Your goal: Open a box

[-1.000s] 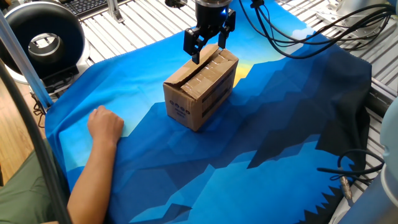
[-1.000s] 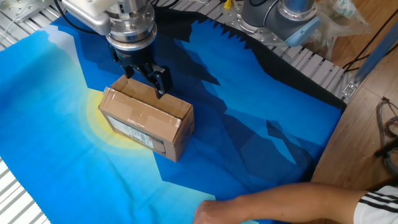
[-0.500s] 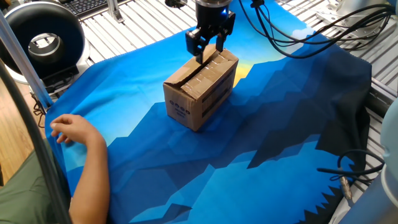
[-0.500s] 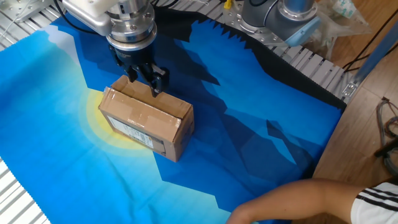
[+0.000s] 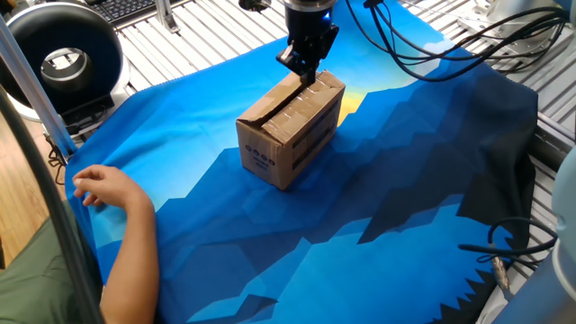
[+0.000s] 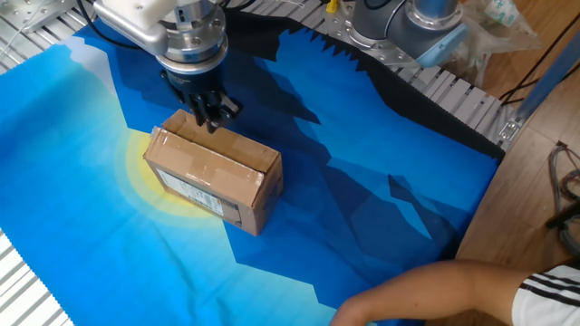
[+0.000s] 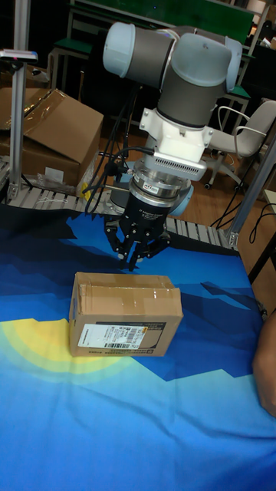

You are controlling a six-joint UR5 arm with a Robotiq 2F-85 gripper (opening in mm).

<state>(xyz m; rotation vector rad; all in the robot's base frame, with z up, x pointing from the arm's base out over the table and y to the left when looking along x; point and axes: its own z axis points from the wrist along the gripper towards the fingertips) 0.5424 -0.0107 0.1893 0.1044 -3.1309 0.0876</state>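
Black metal claw hangs at the upper middle of the frame, fingers pressed together with their tips at the far top edge of the box. Below it, that box, a brown corrugated carton with a taped top, one flap ajar and dark print on its sides, sits mid-frame on a smooth blue cloth. A bare hand rests at left.

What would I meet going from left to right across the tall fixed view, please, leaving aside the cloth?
Open cardboard carton on the rack → the box → end effector → white chair → a person's hand at the edge.
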